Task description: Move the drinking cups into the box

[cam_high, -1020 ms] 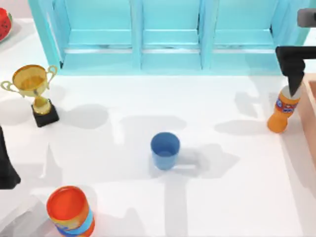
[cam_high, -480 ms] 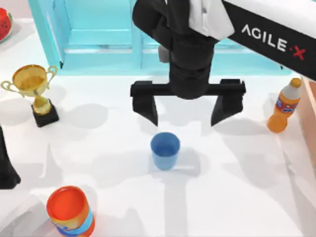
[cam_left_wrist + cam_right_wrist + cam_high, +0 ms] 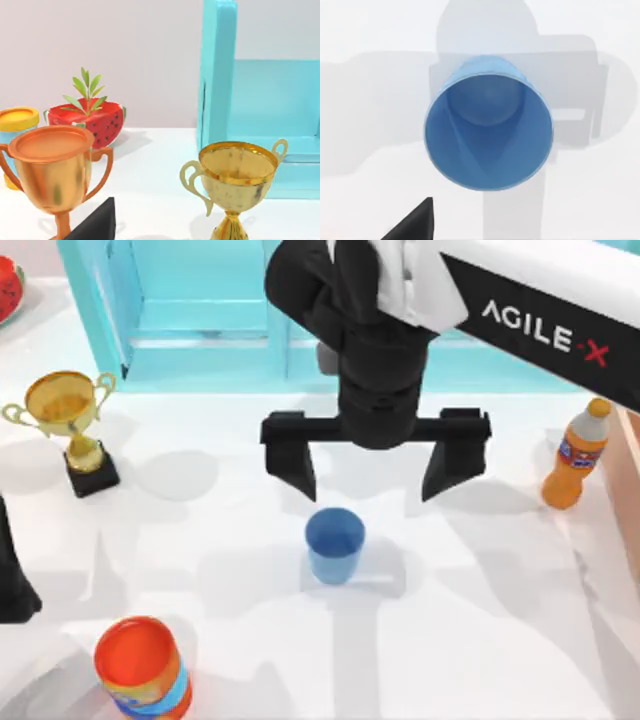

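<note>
A: Going left to right, what's on the table?

B: Left gripper (image 3: pixel 14 585) parked at the left edge, jaws I cannot tell. One gold trophy (image 3: pixel 68 425), one orange-red can (image 3: pixel 142 667), one blue cup (image 3: pixel 334 544) upright mid-table, one orange bottle (image 3: pixel 575 458), and the box (image 3: pixel 628 470) at the right edge.

A: And the cup relative to the jaws?

B: Right gripper (image 3: pixel 372 462) hangs wide open above it; the cup sits just toward the near edge of the gap between the fingers, its axis vertical. The right arm is clearly nearer
</note>
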{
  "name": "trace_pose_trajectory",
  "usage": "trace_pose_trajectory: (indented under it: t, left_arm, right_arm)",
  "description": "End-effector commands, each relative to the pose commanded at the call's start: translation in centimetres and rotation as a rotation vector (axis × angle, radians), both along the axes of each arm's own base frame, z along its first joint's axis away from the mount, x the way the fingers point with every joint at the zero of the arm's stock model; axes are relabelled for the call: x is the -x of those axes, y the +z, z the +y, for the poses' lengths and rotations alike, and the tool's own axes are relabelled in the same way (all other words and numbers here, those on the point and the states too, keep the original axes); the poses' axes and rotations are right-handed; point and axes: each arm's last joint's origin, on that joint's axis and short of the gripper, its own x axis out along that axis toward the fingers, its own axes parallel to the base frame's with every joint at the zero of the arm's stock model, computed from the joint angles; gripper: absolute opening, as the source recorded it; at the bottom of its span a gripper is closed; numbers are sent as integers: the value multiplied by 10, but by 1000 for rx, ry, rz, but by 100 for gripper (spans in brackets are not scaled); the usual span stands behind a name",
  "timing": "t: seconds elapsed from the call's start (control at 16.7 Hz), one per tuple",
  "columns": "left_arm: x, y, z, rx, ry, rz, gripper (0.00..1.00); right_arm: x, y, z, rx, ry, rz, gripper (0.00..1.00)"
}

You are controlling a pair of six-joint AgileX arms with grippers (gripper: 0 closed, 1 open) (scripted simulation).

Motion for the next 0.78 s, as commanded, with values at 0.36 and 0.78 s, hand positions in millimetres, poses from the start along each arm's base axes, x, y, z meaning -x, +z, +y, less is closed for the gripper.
trace_pose_trajectory:
  t: [0.36, 0.78]
  left_arm:
    - [0, 0, 0, 0, 0, 0, 100]
    - [0, 0, 0, 0, 0, 0, 100]
  right_arm:
    - [-2, -69, 2, -8, 0, -9, 100]
    - [1, -90, 0, -2, 0, -2, 100]
